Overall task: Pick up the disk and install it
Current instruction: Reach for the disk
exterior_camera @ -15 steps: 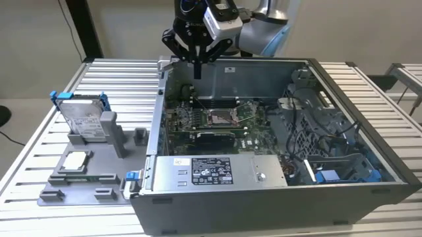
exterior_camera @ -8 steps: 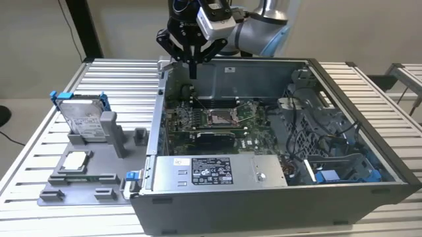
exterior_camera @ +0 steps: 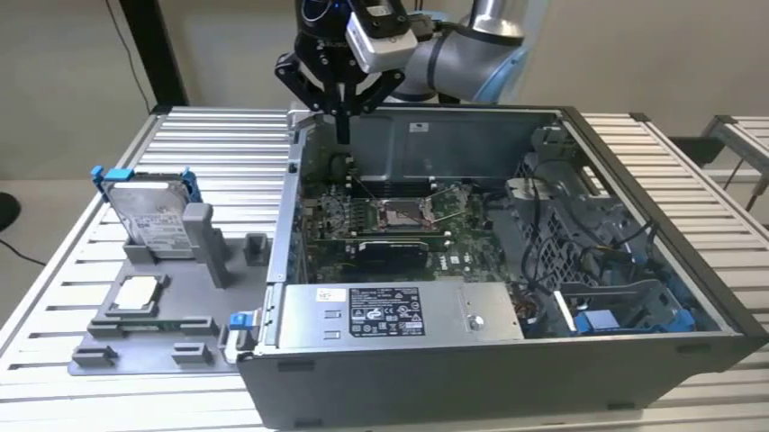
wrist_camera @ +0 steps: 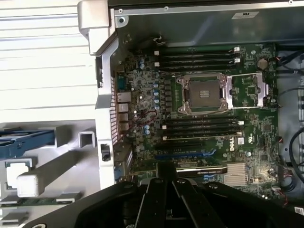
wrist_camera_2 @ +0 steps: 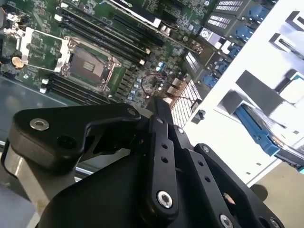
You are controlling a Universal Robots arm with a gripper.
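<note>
While the gripper (exterior_camera: pixel 342 133) hangs above the open case (exterior_camera: pixel 505 382): its fingers are pressed together with nothing between them, over the corner of the motherboard (exterior_camera: pixel 384 225) by the case's far wall.
Disk (exterior_camera: pixel 150 211): stands on edge in its blue carrier, slotted in the grey fixture (exterior_camera: pixel 157 346) outside the case, on the exterior view's left; well apart from the gripper, untouched.
Risk, board: judged the main one. A descent from this spot could drive the closed fingers into the socket (wrist_camera: pixel 204 92) or the memory slots (wrist_camera: pixel 199 126) below.
Risk, case wall: the case's side wall stands between gripper and disk. A low sideways pass could clip it.
Risk, grasp: the disk is thin and upright. An off-centre pinch on the carrier may tilt it or jam it in its slot.
Risk, wrong part: a small square chip (exterior_camera: pixel 135 292) lies flat on the same fixture, just in front of the disk.
Risk, install: cables (exterior_camera: pixel 577 229) crowd the case's side toward the exterior view's right and could snag a carrier.
Surface: slatted aluminium table (exterior_camera: pixel 216 144); case and fixture both rest on it.
Room: plain pale wall behind, black post (exterior_camera: pixel 157 45) at the back, second slatted table (exterior_camera: pixel 745 135) at the exterior view's right, floor at its left.
</note>
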